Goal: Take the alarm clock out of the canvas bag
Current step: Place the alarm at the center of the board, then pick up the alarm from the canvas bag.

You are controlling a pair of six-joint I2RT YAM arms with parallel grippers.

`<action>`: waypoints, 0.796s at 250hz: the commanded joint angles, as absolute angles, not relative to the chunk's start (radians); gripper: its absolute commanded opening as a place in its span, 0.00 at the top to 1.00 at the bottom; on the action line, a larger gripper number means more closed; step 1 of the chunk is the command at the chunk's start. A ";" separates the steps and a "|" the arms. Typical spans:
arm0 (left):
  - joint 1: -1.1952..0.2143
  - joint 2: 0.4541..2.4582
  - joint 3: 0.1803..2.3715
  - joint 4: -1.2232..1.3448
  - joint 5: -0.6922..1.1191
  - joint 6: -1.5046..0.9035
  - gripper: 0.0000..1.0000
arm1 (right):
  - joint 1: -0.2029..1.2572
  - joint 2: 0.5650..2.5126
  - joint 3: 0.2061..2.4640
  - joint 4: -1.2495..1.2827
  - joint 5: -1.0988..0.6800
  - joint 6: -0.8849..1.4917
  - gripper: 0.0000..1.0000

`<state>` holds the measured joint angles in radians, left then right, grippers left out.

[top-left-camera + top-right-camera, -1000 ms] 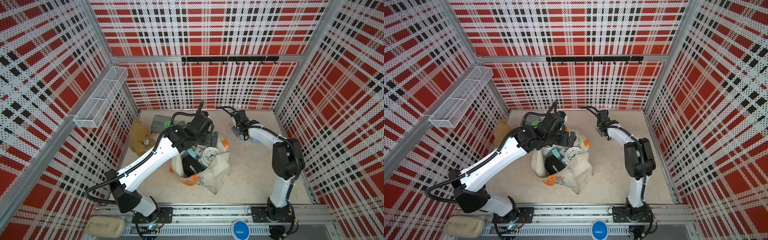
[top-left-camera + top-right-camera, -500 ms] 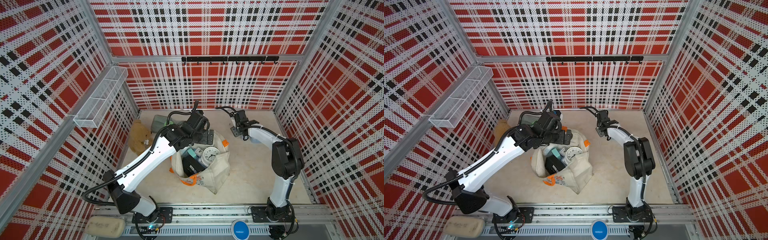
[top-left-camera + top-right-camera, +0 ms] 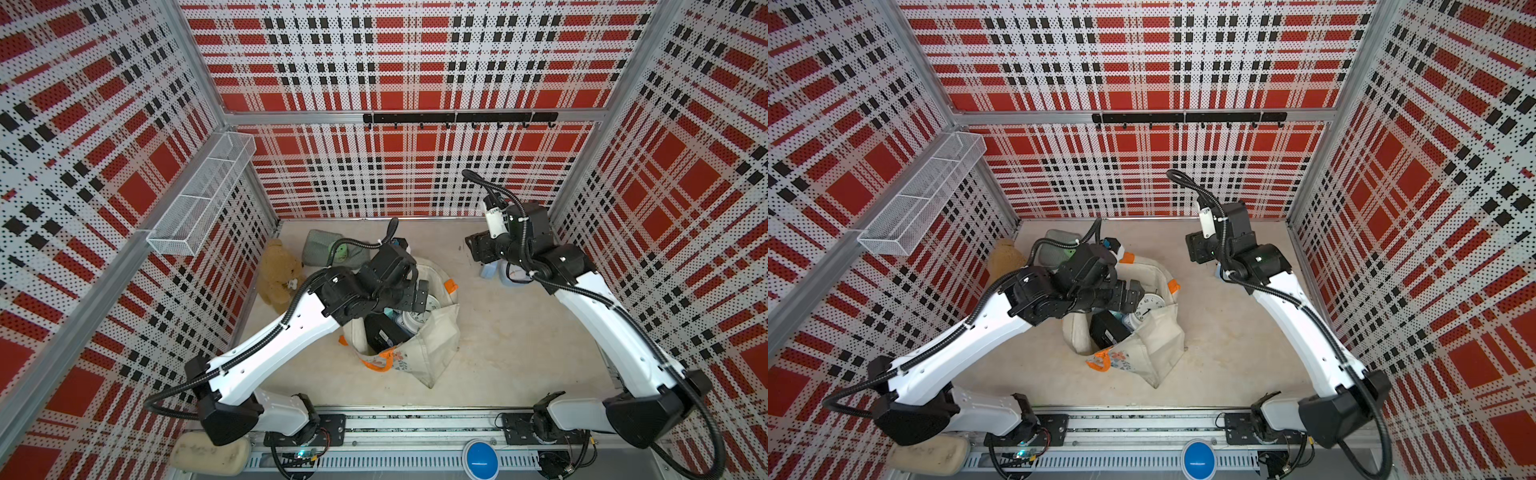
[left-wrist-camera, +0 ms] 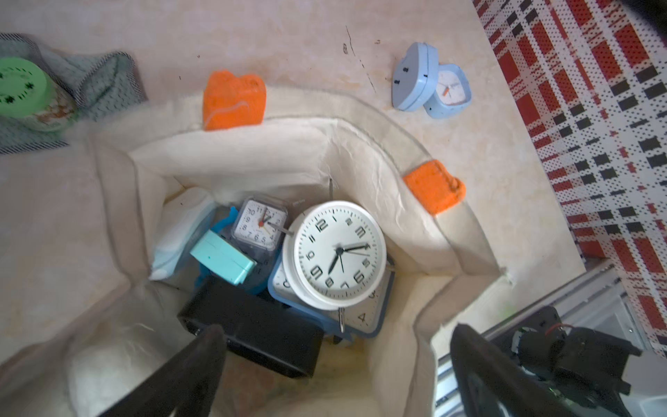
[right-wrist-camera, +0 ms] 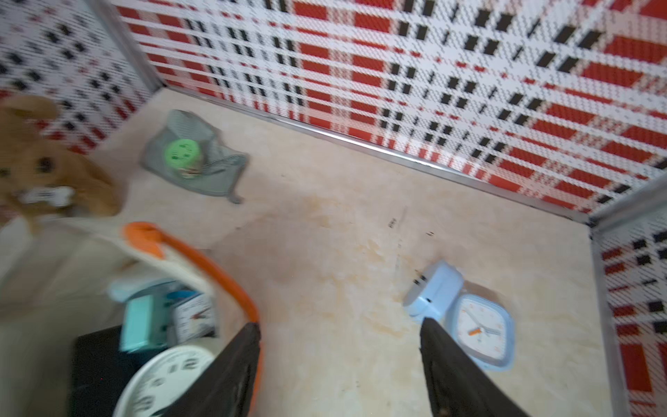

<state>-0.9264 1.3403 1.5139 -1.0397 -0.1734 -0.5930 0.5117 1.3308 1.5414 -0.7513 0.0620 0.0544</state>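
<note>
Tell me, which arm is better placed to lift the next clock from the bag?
The left. Its open left gripper hangs over the mouth of the canvas bag, above the round white clock. The right gripper, also open, sits aside by the blue clocks.

bag (image 3: 432, 349) mouth gapes, straight drop-in is free. white clock (image 3: 420, 309) tops the pile, face up. black box (image 3: 382, 332) packs tight at its 8 o'clock, and the bag wall runs close from 1 to 5. left gripper (image 4: 335, 330) hangs spread over its 10 o'clock edge, with the arm covering the bag's 9 side. floor (image 3: 519, 345) from the bag's 3 to 6 is bare. teddy (image 3: 278, 274) at 10, cloth (image 3: 324, 249) at 11, blue clocks (image 3: 489, 271) at 2, partly under the right arm.
</note>
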 commanded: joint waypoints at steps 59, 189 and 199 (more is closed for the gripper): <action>-0.969 1.200 1.408 -1.057 -0.204 -0.668 0.01 | 0.486 1.376 1.660 -1.001 0.140 0.170 0.17; -0.971 1.315 1.357 -0.973 -0.082 -0.642 0.07 | 0.542 1.374 1.604 -1.024 -0.147 0.313 0.17; -0.977 1.302 1.327 -0.957 -0.061 -0.659 0.12 | 0.566 1.379 1.592 -1.031 -0.127 0.335 0.18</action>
